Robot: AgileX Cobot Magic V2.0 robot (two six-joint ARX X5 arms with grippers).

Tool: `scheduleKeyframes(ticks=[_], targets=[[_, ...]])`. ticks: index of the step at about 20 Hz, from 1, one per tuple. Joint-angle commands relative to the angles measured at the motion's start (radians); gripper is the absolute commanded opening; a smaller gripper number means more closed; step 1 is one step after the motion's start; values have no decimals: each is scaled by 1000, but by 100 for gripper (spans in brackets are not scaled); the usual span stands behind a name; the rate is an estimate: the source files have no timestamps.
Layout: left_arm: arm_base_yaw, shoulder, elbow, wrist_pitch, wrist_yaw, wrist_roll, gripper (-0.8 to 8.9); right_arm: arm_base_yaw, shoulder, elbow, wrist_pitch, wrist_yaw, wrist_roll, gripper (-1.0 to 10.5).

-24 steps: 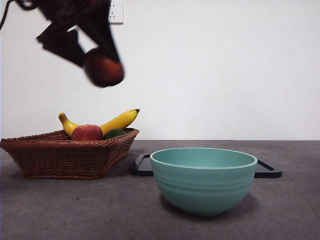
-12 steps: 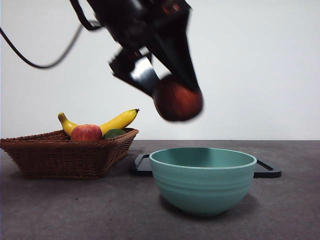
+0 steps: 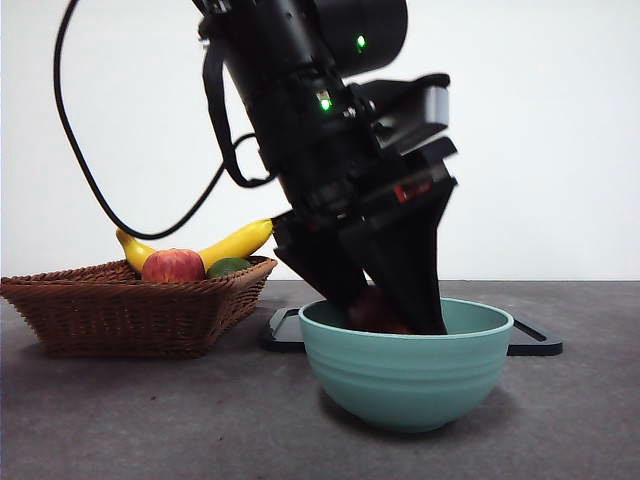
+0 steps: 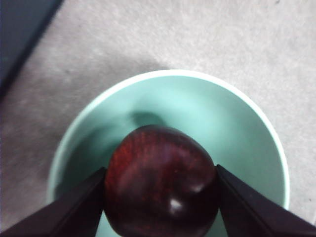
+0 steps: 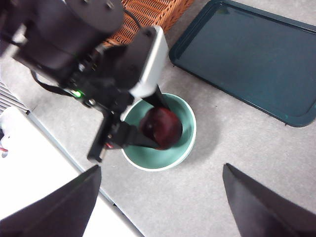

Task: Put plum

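Note:
The plum (image 4: 160, 192) is glossy, dark maroon and round. My left gripper (image 3: 385, 312) is shut on it, one black jaw on each side. The gripper reaches down into the teal bowl (image 3: 405, 370), and the plum (image 3: 372, 308) shows just above the rim between the jaws. From high overhead, the right wrist view shows the plum (image 5: 162, 126) inside the bowl (image 5: 188, 143). Whether it touches the bowl's floor is hidden. My right gripper (image 5: 163, 197) hangs far above the table, open and holding nothing.
A wicker basket (image 3: 130, 305) at the left holds a banana (image 3: 235, 243), a red-and-yellow apple (image 3: 173, 266) and a green fruit (image 3: 230, 266). A dark tray (image 5: 247, 54) lies flat behind the bowl. The table's edge (image 5: 69, 153) runs close to the bowl.
The left gripper has carried the plum from high above the basket to the right and down into the teal bowl. Basket, bowl and tray have not moved.

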Motion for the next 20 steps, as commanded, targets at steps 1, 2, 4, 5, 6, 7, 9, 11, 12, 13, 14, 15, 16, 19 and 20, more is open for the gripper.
scheduleKeyframes(ticks=[1,2,4,5,6,7,9,11,12,13,14,15,16,19,20], targets=[[-23,42,21,10,-3,16,271,3,5,19,8,-2,10,393],[-26,50,21,9,-4,16,276,3,5,19,8,-2,10,393],[-34,53,21,10,-4,16,282,3,5,19,9,-2,10,393],[-39,53,21,14,-4,16,289,3,5,19,9,-2,10,393],[-41,52,21,20,-4,15,312,3,5,19,9,-2,10,393],[-41,51,21,24,-4,15,357,3,5,19,9,-2,10,393],[-41,51,23,25,-4,14,415,3,5,19,9,-2,10,393],[-41,47,23,24,-4,11,415,3,5,19,9,-2,10,393],[-41,43,24,23,-4,5,415,3,5,19,9,-2,10,393],[-41,38,26,24,-4,-1,414,3,5,19,9,-2,10,393],[-40,30,27,23,-4,-4,413,3,5,19,9,-2,10,393],[-40,16,29,24,-4,-4,409,3,5,19,9,-2,10,393],[-39,2,32,24,-4,-4,409,3,5,19,9,-2,10,393],[-29,-63,49,24,-5,-4,409,3,5,19,9,-2,10,393],[-24,-86,53,25,-5,-5,409,3,5,19,9,-2,10,393]])
